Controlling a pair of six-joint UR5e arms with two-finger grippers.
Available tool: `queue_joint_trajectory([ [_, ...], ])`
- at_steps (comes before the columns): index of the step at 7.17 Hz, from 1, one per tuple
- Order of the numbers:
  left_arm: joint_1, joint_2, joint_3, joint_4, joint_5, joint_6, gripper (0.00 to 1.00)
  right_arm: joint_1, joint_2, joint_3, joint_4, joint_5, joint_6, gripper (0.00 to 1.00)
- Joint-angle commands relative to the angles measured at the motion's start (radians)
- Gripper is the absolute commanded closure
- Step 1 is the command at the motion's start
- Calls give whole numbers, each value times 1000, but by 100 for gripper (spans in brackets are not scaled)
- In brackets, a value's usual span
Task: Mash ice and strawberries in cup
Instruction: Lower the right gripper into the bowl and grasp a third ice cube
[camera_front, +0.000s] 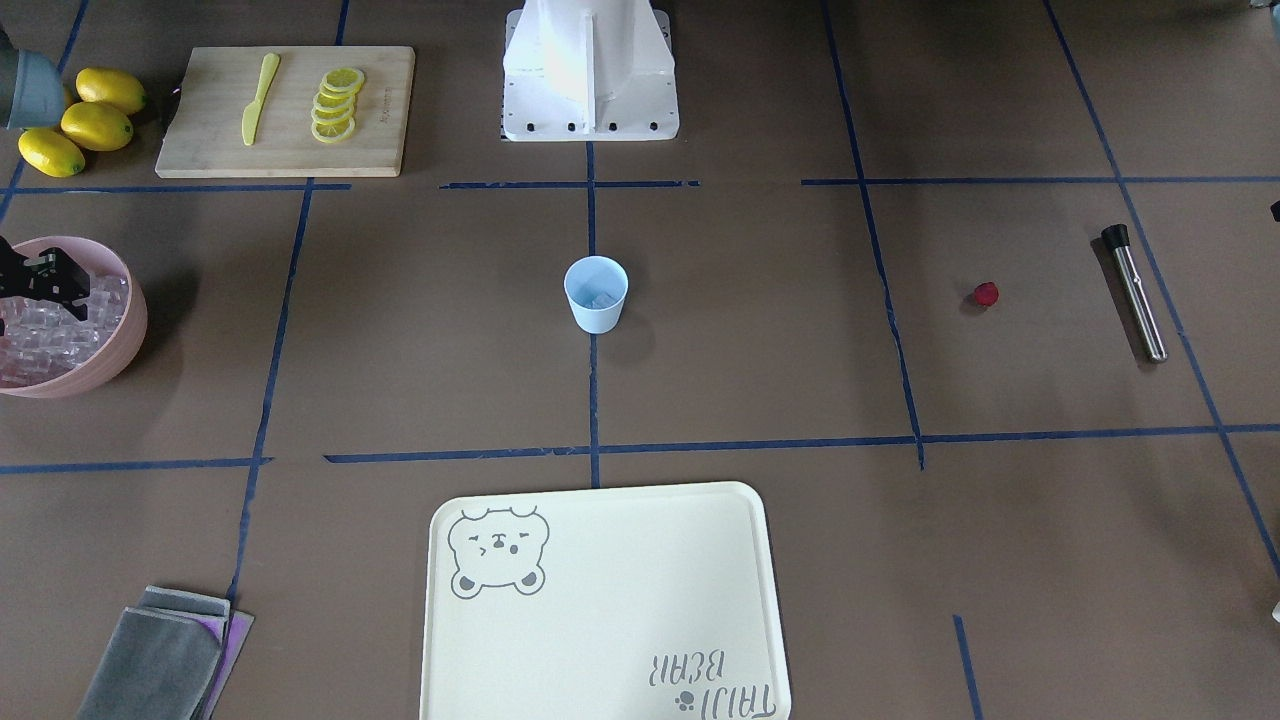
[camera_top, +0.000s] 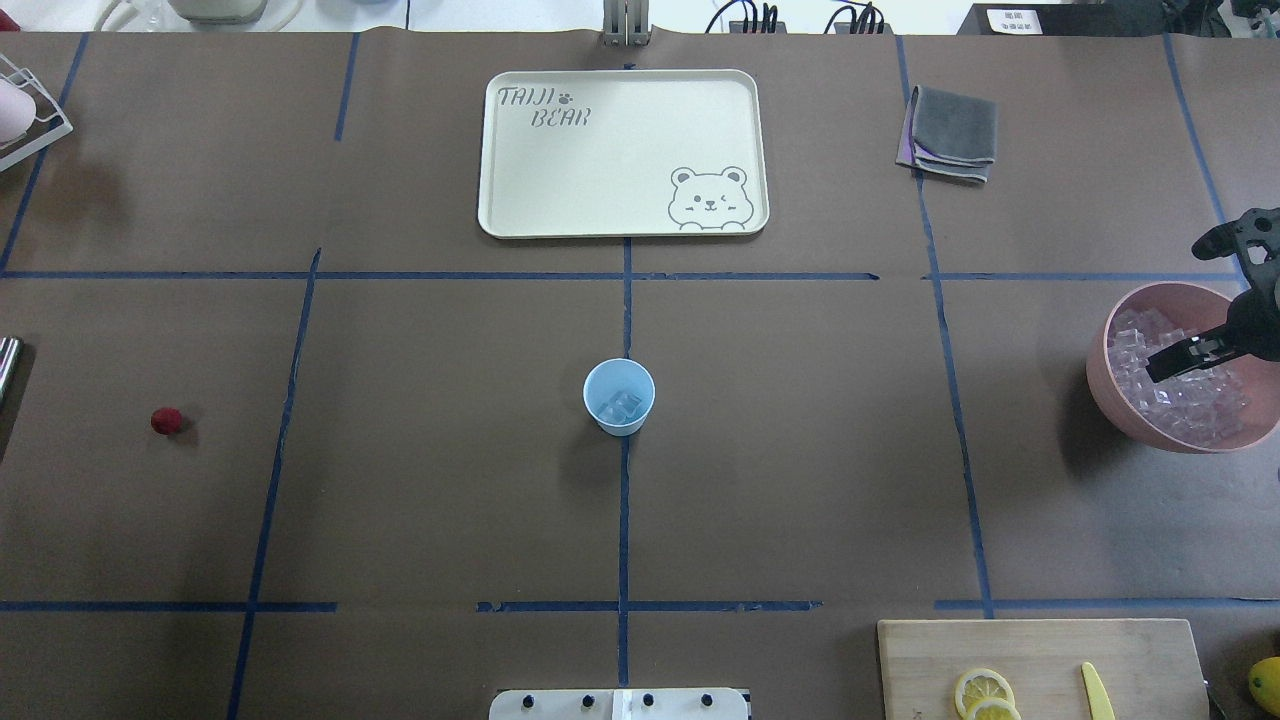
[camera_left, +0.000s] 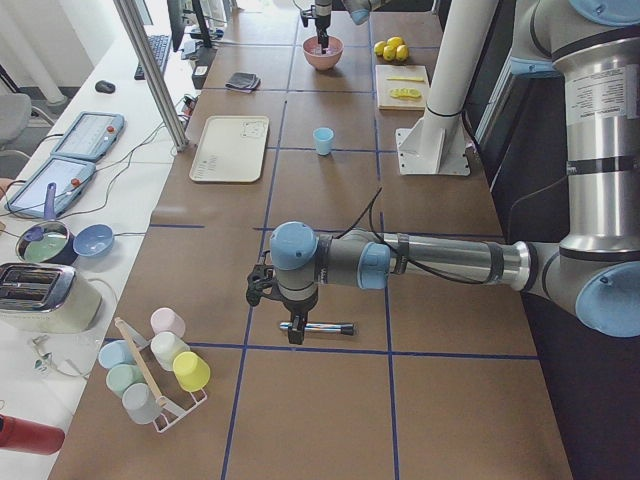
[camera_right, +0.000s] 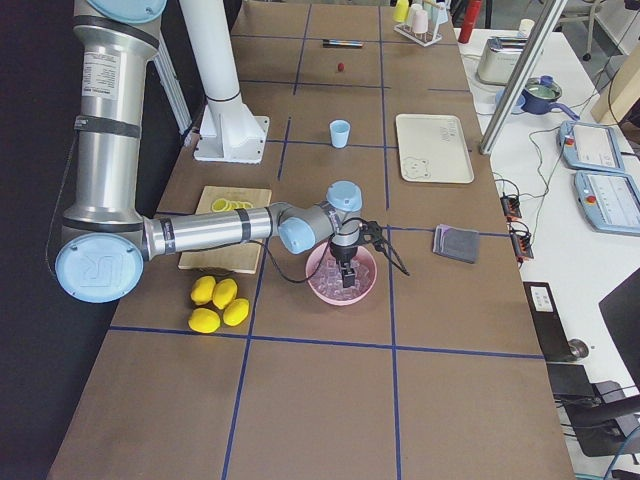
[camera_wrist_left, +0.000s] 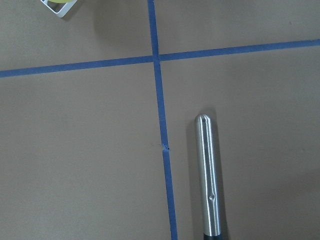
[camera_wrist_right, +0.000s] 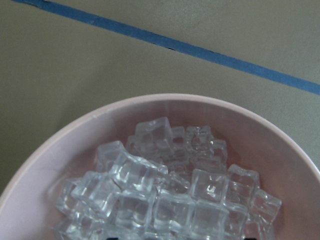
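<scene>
Centre: light blue plastic cup, clear ice cubes in it.
Far: cream rectangular tray, behind the cup.
Left: small red strawberry; steel rod beyond it.
Right: round pink bowl; wooden board nearer.

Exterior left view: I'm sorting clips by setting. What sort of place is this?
Probably a robotics lab staged as a drink station: blue tape grid on the table, tablets on the side bench, cutting board with lemon slices.

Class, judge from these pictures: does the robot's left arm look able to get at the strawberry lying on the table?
Probably yes. The left gripper hangs over the metal muddler, and the strawberry lies in the open nearby, with nothing standing between them.
</scene>
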Motion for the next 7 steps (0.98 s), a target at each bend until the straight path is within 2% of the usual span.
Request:
queue_joint_trajectory([
  [1, 0, 0, -5, 0, 0, 0, 0, 2, -2, 0, 0, 4, 0, 13],
  [5, 0, 0, -8, 0, -2, 0, 0, 3, -11, 8, 0, 5, 0, 20],
  [6, 0, 0, -11, 0, -2, 0, 0, 3, -11, 8, 0, 5, 0, 30],
  [7, 0, 0, -11, 0, 0, 0, 0, 3, -17, 8, -2, 5, 0, 61],
])
